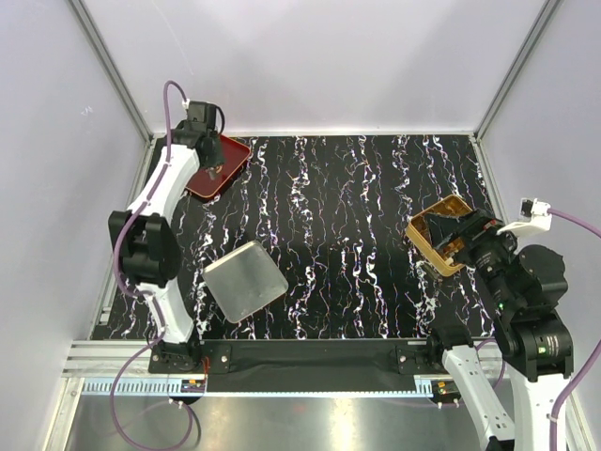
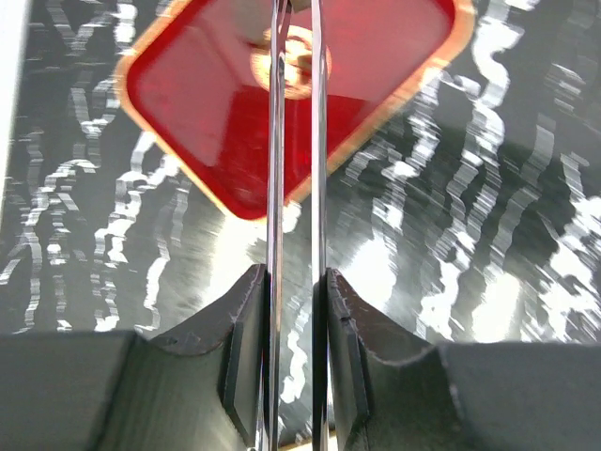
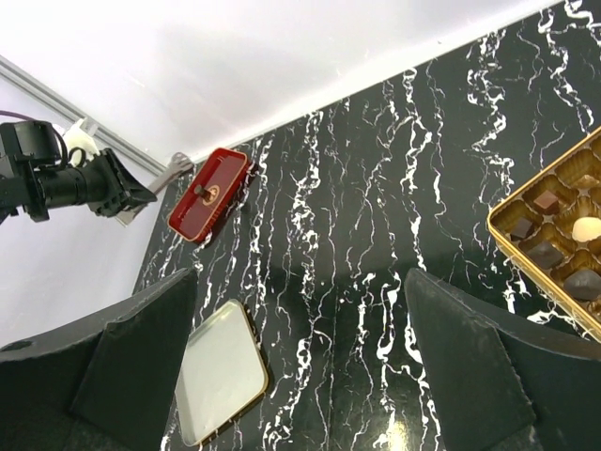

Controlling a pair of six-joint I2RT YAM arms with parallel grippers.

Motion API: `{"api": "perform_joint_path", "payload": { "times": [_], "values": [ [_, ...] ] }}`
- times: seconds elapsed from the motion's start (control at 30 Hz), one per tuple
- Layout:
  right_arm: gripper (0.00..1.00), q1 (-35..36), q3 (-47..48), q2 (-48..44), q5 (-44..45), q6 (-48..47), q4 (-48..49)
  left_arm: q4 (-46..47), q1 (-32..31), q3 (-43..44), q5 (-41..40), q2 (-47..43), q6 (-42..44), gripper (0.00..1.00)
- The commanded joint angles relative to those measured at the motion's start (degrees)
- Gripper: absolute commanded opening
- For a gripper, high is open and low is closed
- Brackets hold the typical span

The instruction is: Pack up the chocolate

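A black white-veined tabletop (image 1: 357,235) is seen from above, with a red tray (image 1: 228,162) lying at its far left corner. The left gripper (image 2: 293,282) hangs over the red tray. Its jaws are drawn close together and pinch a pair of thin metal blades (image 2: 275,188). The blades run forward side by side with a narrow gap between them.

On the red tray, between the far ends of the blades, sits one small dark brown chocolate piece (image 2: 293,64). Whether the blades touch it cannot be told.

Well to the right of the red tray, across the table, stands a gold compartmented box (image 3: 512,221). It holds several more chocolates (image 3: 547,252), each in its own compartment: dark brown ones and one cream one.

The right gripper (image 3: 300,376) is over that box, far from the red tray. Its jaws are spread wide and nothing is between them.

Nearer the arm bases than the red tray, and slightly to its right, a silvery square lid (image 1: 244,280) lies flat on the tabletop, apart from the tray.
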Motion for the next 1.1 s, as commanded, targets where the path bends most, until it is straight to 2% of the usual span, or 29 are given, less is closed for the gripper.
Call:
{"api": "perform_joint_path", "payload": {
  "times": [0.0,0.1,0.13,0.27,0.33,0.47,0.8,1.07],
  "values": [
    [1.00,0.4,3.4,-0.4,0.0,0.3,-0.6,3.8,-4.4,-1.4,9.3,-6.5,0.2,0.22],
    [1.00,0.4,4.1,-1.0,0.6,0.1,-2.0,4.2,-10.3,0.0,14.4,-8.4,-0.7,0.22],
    [1.00,0.3,4.2,-1.1,0.8,0.3,-2.4,5.0,-12.0,0.1,18.5,-8.9,-1.0,0.22],
    [1.00,0.3,4.6,-2.2,0.6,1.1,-3.0,8.2,-22.8,0.5,24.2,-9.6,-3.9,0.24],
    [1.00,0.3,5.3,-2.3,0.2,1.4,-3.6,12.4,-26.0,-0.3,29.0,-9.3,-5.8,0.24],
    [1.00,0.4,5.9,-2.7,0.7,1.8,-4.2,20.1,-34.8,-0.5,32.6,-5.6,-9.7,0.25],
    [1.00,0.3,5.7,-3.3,1.0,1.1,-4.7,23.5,-43.2,14.4,36.6,10.4,-11.7,0.24],
    [1.00,0.4,5.1,-3.6,1.2,0.5,-4.3,25.8,-44.1,14.8,36.2,15.7,-11.9,0.25]
  ]
}}
